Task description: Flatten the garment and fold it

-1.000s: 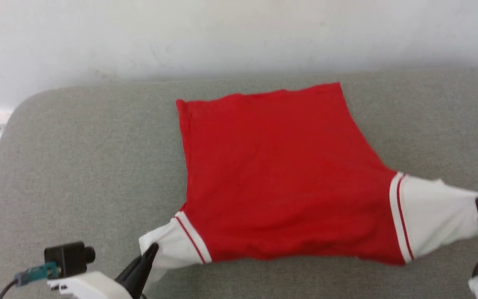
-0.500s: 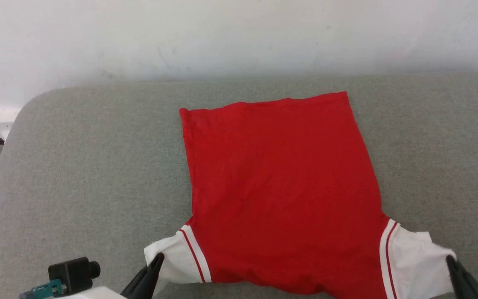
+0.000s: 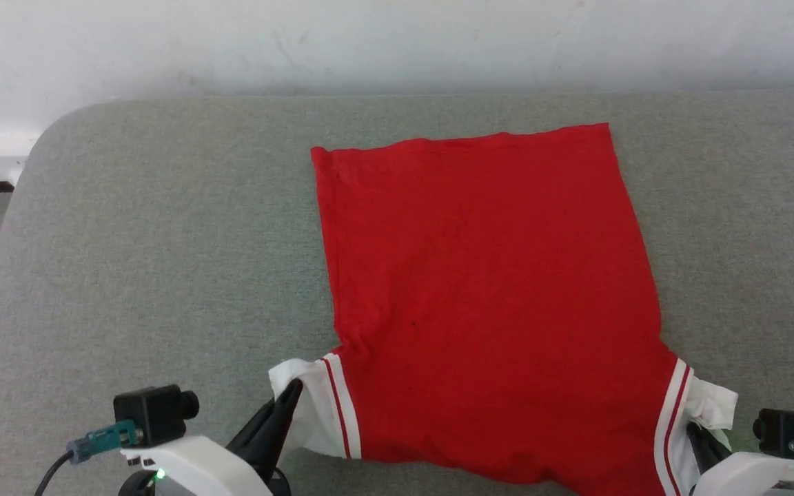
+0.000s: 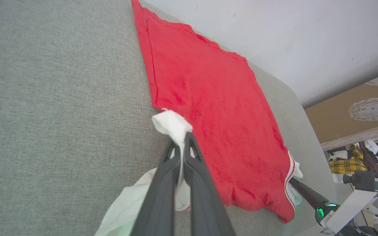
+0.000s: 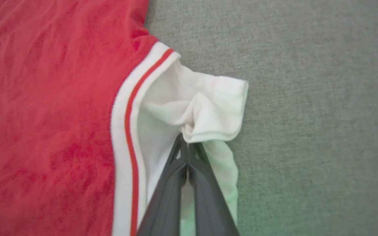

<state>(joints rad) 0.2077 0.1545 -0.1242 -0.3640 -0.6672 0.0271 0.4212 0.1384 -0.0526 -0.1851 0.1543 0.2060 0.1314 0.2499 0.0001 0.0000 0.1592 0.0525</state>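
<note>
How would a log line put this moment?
shirt: spread on cushion | left gripper: shut on left sleeve | right gripper: shut on right sleeve

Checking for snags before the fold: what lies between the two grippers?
Head view: the garment lies between them, red body on the grey cushion, left gripper and right gripper each pinching a white sleeve.

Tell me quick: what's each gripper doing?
left gripper: shut on the garment, white sleeve.
right gripper: shut on the garment, other white sleeve.
</note>
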